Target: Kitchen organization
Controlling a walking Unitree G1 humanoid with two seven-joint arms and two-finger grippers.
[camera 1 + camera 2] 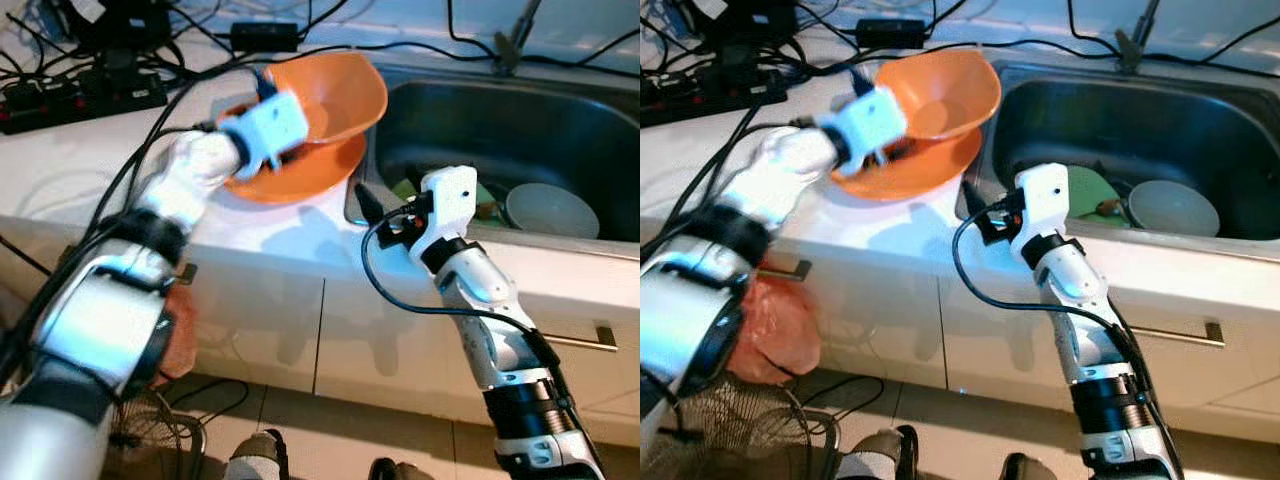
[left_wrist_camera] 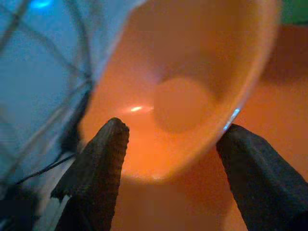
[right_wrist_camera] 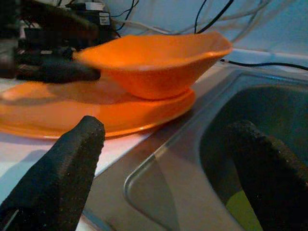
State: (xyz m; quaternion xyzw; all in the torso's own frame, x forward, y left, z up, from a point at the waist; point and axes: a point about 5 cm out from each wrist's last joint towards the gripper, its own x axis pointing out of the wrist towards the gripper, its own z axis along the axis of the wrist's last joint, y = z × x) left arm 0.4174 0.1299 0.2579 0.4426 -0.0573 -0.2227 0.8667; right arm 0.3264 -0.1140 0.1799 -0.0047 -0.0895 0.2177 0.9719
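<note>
An orange bowl (image 1: 335,95) sits tilted on an orange plate (image 1: 300,175) on the white counter, just left of the sink. My left gripper (image 1: 290,155) is at the bowl's near rim. Its two black fingers (image 2: 103,159) stand apart, open, with the bowl's rim between them. My right gripper (image 1: 368,208) hovers open over the sink's left edge, pointing toward the plate, with nothing in it. From the right wrist view, the bowl (image 3: 154,62) and plate (image 3: 96,110) lie just ahead, with the sink's corner below.
The steel sink (image 1: 450,120) holds a white bowl (image 1: 552,210) and a green item (image 1: 405,188). Power strips and cables (image 1: 80,90) crowd the back left of the counter. A red bag (image 1: 775,325) hangs by the cabinet above a wire basket (image 1: 150,430).
</note>
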